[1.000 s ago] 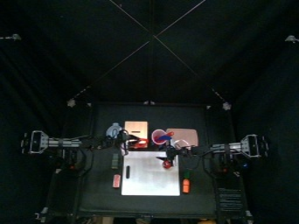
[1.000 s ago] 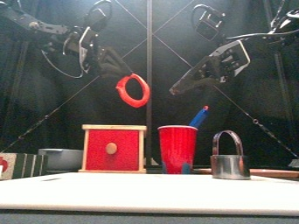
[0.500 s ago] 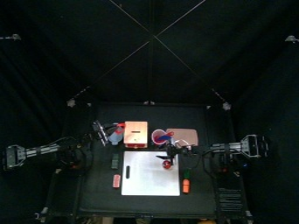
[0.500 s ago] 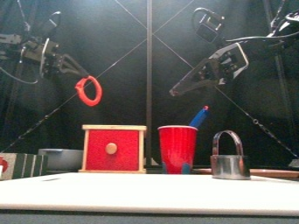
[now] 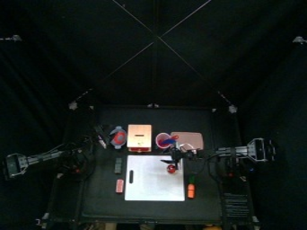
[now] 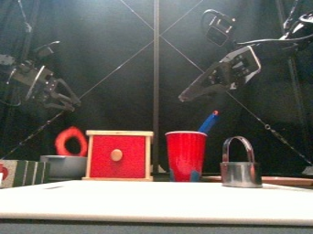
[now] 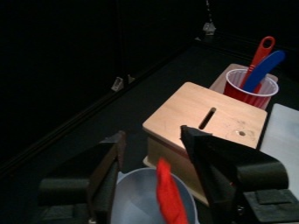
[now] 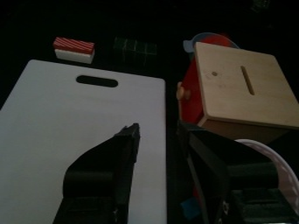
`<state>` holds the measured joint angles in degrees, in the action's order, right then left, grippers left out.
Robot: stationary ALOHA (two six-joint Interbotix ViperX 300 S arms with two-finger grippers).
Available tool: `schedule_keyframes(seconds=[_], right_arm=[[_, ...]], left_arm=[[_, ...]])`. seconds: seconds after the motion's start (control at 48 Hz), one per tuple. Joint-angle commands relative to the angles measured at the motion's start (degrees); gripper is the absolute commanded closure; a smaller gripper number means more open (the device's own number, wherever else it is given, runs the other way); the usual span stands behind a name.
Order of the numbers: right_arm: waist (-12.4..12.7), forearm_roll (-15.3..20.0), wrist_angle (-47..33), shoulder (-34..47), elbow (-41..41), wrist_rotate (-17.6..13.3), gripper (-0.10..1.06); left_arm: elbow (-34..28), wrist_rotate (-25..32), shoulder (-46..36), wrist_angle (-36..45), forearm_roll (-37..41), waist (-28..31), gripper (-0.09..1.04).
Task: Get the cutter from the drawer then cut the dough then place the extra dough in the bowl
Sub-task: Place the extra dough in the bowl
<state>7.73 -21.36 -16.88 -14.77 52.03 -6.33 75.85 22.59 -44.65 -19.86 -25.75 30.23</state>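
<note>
Over the bowl [image 7: 126, 198] at the far left, just left of the wooden box [image 6: 119, 155]: red dough ring [image 7: 173, 194], loose in the air beneath the released left pincer [image 7: 153, 134], jaws spread. High over the white board [image 8: 82, 114], right pincer [image 8: 162, 136] also released, holding nothing. Right of the red cup [image 6: 186, 155], upright cutter [image 6: 241, 164]. Wide open gap between the pincers, above box and cup.

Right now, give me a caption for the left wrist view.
Red dough ring between the left gripper's open jaws, above the bowl beside the wooden box.
</note>
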Motion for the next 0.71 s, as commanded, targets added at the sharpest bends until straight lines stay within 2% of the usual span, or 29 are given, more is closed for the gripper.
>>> schedule_keyframes(seconds=[0.021,0.125,0.208,0.312,0.479,0.583,0.708], right_arm=[[0.3,0.2,-0.5,-0.7,-0.5,-0.2,0.19],[0.3,0.3,-0.5,-0.7,-0.8,-0.1,0.19],[0.3,0.3,-1.8,-0.9,-1.2,-0.1,0.19],[0.4,0.3,-6.9,-1.3,-1.8,0.1,0.19],[2.0,0.3,-17.7,-0.9,-1.8,0.2,0.19],[2.9,0.5,-21.5,-0.4,-1.3,-0.2,0.19],[3.1,1.8,-23.2,0.0,-1.2,-0.2,0.19]], left_arm=[[-1.1,-0.2,0.2,-1.0,-0.7,0.2,0.0],[-1.8,-0.3,0.3,-1.8,-1.0,-0.5,0.01],[-2.4,-0.1,0.3,-2.4,-0.1,-3.6,0.01],[-2.7,-0.2,0.2,-4.2,2.9,-9.6,0.01],[-2.9,-0.9,0.3,-8.7,5.4,-20.6,0.03],[-3.4,-1.1,0.2,-11.8,6.0,-26.6,0.04],[-4.0,-1.0,0.3,-13.4,6.4,-30.7,0.04]])
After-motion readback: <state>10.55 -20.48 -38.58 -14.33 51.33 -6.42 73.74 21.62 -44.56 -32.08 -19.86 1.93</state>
